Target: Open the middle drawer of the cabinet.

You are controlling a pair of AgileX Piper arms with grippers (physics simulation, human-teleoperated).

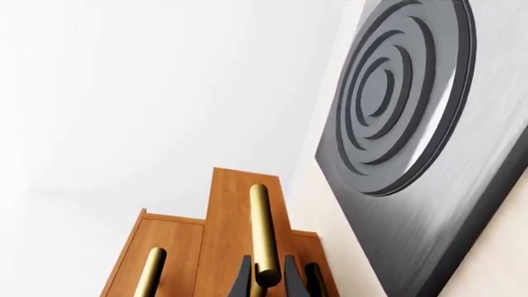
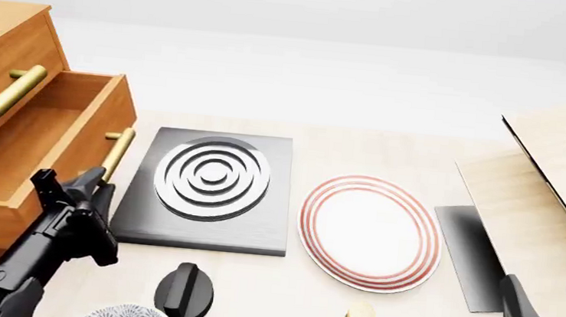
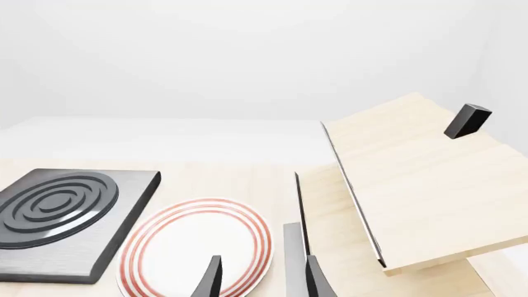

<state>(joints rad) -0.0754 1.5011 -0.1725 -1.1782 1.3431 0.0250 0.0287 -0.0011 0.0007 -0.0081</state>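
At the far left of the table stood the cabinet [image 2: 7, 34], a tall chest of smooth orange-brown wood, and the middle drawer [image 2: 53, 146] jutted well out of it toward the right, its open box showing plain board sides. Its round brass bar handle [image 2: 116, 153] lay between the black tapered fingers of the left gripper [image 2: 96, 181], which was clamped on it; the left wrist view showed the bar [image 1: 264, 235] pinched there. Just right of the drawer lay a dark grey square slab [image 2: 206, 221] with raised concentric rings, and beside that a round white plate [image 2: 369, 231] with red rim bands. Near the right edge, the right gripper [image 2: 547, 304] hung with its jaws spread, empty, by pale wooden boards [image 2: 560, 160].
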